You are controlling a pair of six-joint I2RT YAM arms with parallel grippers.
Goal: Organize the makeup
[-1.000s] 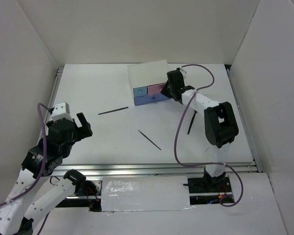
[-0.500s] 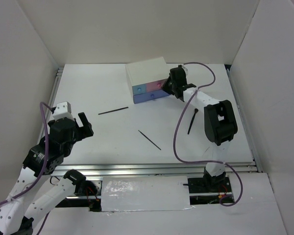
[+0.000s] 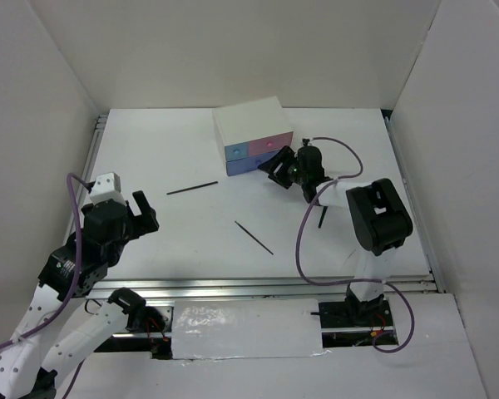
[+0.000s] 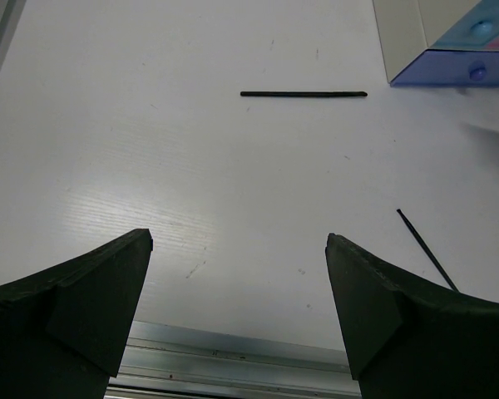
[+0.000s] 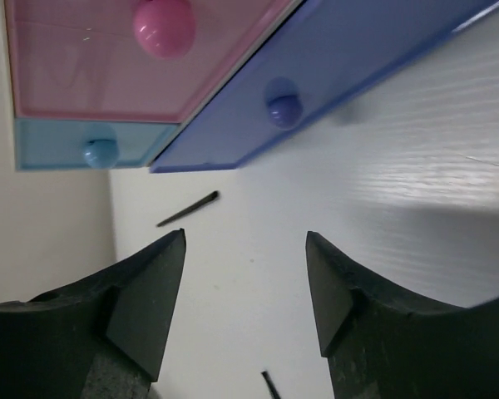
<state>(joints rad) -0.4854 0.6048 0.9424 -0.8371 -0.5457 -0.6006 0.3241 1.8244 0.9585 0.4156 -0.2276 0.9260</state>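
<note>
Our left gripper (image 4: 237, 249) is wide open and empty. A thin black stick (image 4: 427, 249) is half hidden behind one finger. A longer stick (image 4: 303, 94) lies far ahead. Our right gripper (image 5: 245, 241) is open and empty too. The drawer box (image 5: 358, 58) sits just ahead of it, cut off at the edge.

Box (image 3: 251, 137): set at the rear of the table (image 3: 150, 141), drawers faced forward.
First stick (image 3: 192, 189): laid on the table before the box, to its left.
Second stick (image 3: 254, 237): laid farther before the box, well apart from it.
Third stick (image 3: 321, 219): laid before the box, to its right, partly covered by the right arm (image 3: 374, 216).
</note>
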